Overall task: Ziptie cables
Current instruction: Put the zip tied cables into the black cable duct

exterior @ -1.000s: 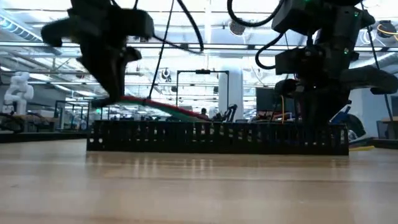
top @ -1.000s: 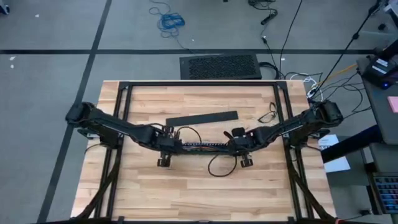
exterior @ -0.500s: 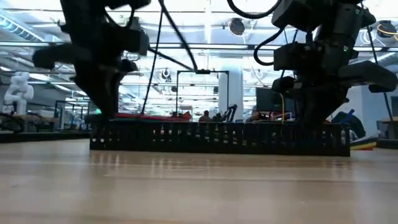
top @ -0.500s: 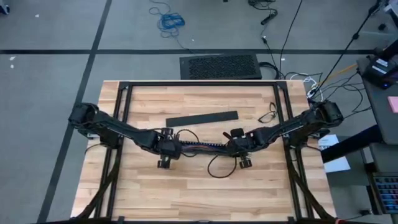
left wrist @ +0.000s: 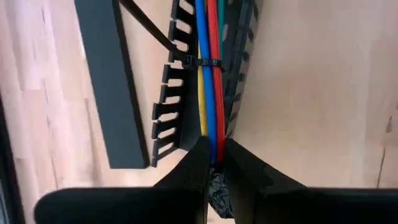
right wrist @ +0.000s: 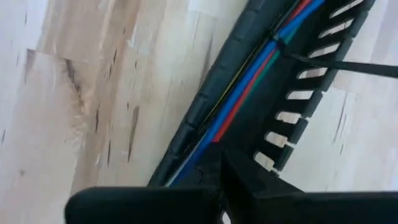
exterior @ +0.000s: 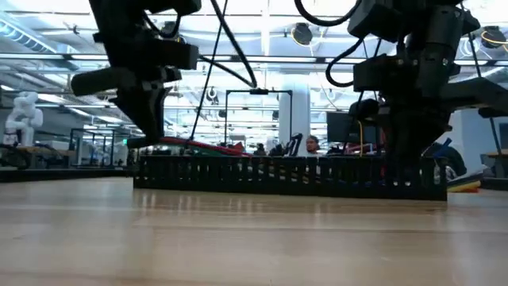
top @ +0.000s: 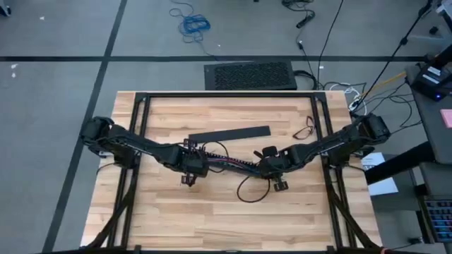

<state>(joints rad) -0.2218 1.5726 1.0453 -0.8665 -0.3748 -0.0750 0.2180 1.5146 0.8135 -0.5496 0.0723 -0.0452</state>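
The cables (top: 229, 164), a bundle of blue, red, yellow and green wires (left wrist: 210, 93), lie along a black slotted duct (exterior: 286, 175) at the table's middle. A dark ziptie (left wrist: 208, 62) circles the bundle near its left end, and another ziptie (right wrist: 286, 51) circles it near the right end, its tail sticking out sideways. My left gripper (top: 192, 168) is shut on the bundle's left end. My right gripper (top: 270, 169) is at the right end, down in the duct. A loop (top: 247, 189) of my right gripper's own cable hangs above the table on the near side of the duct. My left gripper pinches the bundle's left end (left wrist: 212, 148) between its two fingers, which reach along the wires. That end sits slightly above the duct's rim (exterior: 198, 145), and the rest runs down into the duct. My right gripper is shut over the bundle's right end (right wrist: 202, 155), coming from above. Its own finger (right wrist: 245, 177) hides the place of contact.
A flat black bar (top: 229, 134) lies just on the far side of the duct. A dark wire loop (top: 305, 130) lies at the far right. Black frame rails (top: 141, 127) run along the table's sides. Bare wood lies toward the near edge.
My left gripper has moved toward the table's far edge and a little right, still shut. The left end of the cables and duct swung with it, so they now slant instead of lying level across the table. The right end stayed put.
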